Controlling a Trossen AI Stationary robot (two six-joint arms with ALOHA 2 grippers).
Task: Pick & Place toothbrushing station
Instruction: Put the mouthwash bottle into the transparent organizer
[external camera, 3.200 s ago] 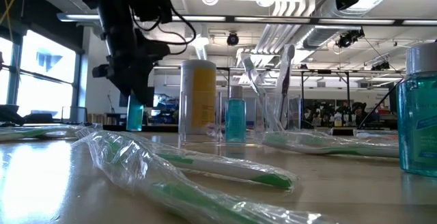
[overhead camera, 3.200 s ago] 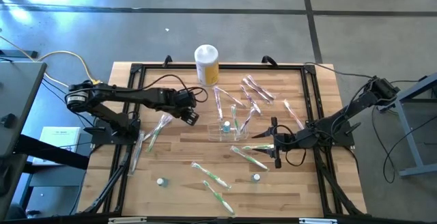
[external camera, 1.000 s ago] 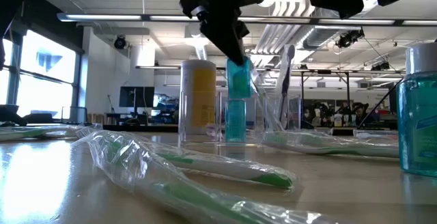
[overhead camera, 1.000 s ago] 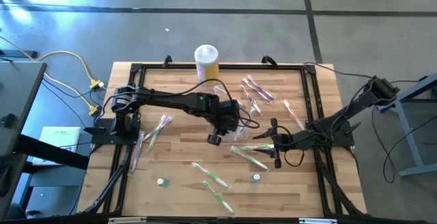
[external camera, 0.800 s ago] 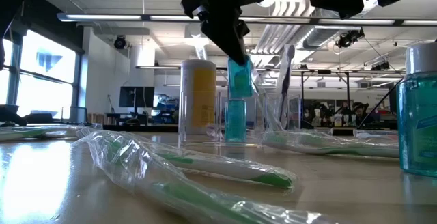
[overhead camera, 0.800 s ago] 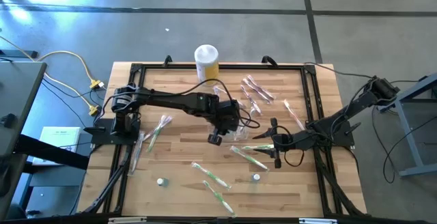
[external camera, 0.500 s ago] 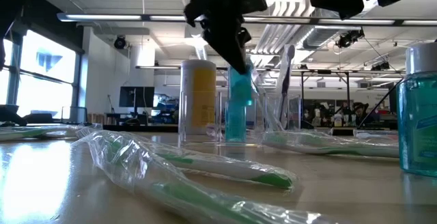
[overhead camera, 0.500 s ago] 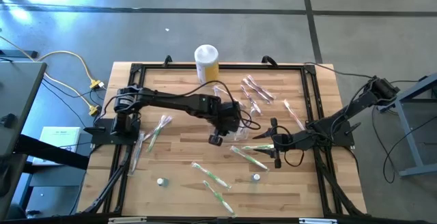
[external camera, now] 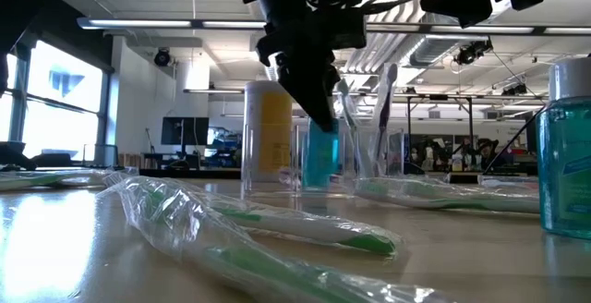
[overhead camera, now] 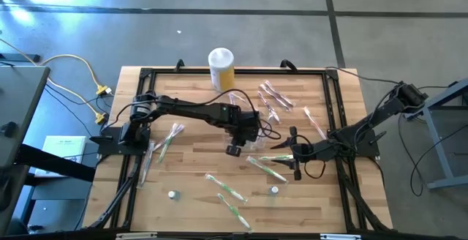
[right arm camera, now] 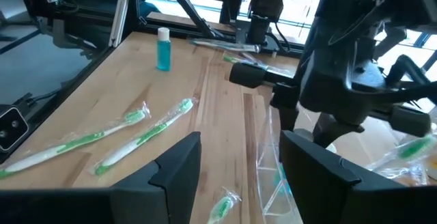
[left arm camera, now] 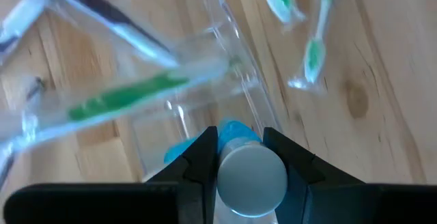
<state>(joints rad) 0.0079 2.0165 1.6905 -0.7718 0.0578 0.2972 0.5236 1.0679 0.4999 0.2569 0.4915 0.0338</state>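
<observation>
Broadly, the wooden surface (overhead camera: 190, 163) fills the middle of the high view, with a black frame around it. The left arm (overhead camera: 183, 108) reaches across it to the centre, and the right arm (overhead camera: 358, 134) reaches in from the right side, well above the table.

Near the far edge stands a yellow canister (overhead camera: 221, 68) with a white lid. At the centre sits the toothbrushing station (overhead camera: 248, 143), a clear holder with low compartments and a few toothbrushes standing in it, just beside the right arm's tip.

The left jaws (left arm camera: 240, 157) are closed narrowly on a small blue bottle (external camera: 319, 155) with a grey cap, held upright directly over the holder; from the low view it looks lowered into a compartment, though whether it touches the floor of it is hard to tell. The right jaws (right arm camera: 239, 162) stand apart and hold nothing, high over the surface next to the holder.

Wrapped toothbrushes (overhead camera: 228, 190) lie scattered in front, to the left and behind the holder. Two more small bottles stand on the near side, one at the left (overhead camera: 172, 195) and one at the right (overhead camera: 274, 190).
</observation>
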